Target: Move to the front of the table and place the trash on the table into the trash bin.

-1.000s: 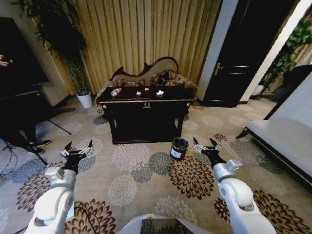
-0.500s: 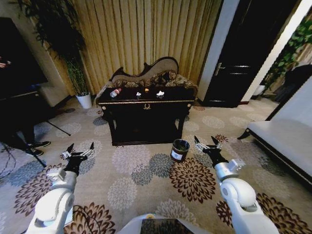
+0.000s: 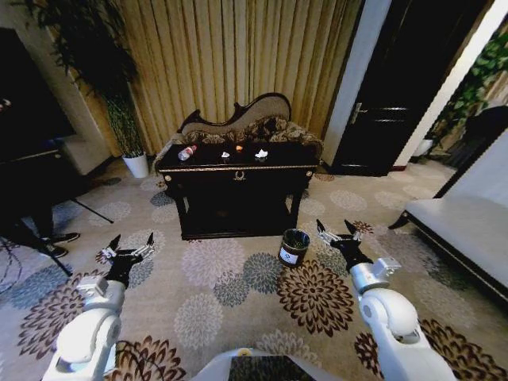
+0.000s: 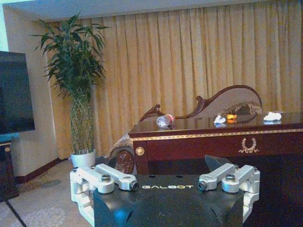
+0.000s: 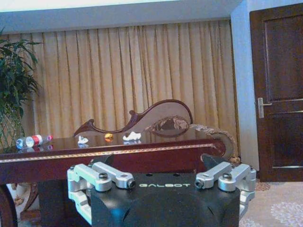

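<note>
The dark table (image 3: 208, 178) with gold trim stands ahead across the carpet, in front of the curtains. On its top lie a clear bottle (image 3: 187, 152) with a red label at the left end, two white scraps (image 3: 225, 154) (image 3: 261, 152) and a tiny orange piece (image 3: 238, 148). The trash bin (image 3: 294, 246) stands on the floor by the table's front right leg. My left gripper (image 3: 129, 240) and right gripper (image 3: 335, 230) are held open in front of the table, higher than its top, both empty. The wrist views show the table (image 4: 189, 133) (image 5: 94, 153) with the bottle (image 4: 164, 120) (image 5: 33, 140) lying on it.
A carved-back sofa (image 3: 238, 123) stands behind the table. A tall plant in a white pot (image 3: 137, 163) is at the left, with a dark cabinet (image 3: 32, 171) nearer. A dark door (image 3: 393, 103) and a cushioned bench (image 3: 464, 230) are at the right. Open carpet lies before the table.
The whole head view has shifted slightly: the carpet and the bin sit a little lower. Both grippers stay open and held as before.
</note>
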Controlling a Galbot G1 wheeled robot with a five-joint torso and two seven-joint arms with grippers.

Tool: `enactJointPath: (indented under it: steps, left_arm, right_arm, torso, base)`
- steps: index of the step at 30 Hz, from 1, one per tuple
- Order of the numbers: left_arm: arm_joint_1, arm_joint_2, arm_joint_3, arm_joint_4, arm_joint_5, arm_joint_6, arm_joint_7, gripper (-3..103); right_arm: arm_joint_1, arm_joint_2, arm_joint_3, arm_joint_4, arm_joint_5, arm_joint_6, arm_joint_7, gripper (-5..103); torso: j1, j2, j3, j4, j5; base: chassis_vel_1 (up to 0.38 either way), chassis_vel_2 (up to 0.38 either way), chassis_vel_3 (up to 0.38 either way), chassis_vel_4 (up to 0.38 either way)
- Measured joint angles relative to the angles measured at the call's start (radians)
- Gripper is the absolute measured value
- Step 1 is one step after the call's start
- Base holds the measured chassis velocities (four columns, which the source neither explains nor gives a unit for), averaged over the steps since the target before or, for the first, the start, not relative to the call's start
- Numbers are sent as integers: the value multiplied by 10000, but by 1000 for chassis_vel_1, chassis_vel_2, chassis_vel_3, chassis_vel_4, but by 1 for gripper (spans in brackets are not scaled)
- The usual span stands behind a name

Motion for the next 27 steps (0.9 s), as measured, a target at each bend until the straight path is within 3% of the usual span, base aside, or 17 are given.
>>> enactJointPath:
  steps: [27]
  left_arm:
    - [-106,-14,13,90,-12,-47,38,100]
  right_arm:
    - [161,-296,-101,405,208,-133,0,100]
  torso:
    - [0,0,0,-1,0]
  base:
    - [-103,93,103,-95]
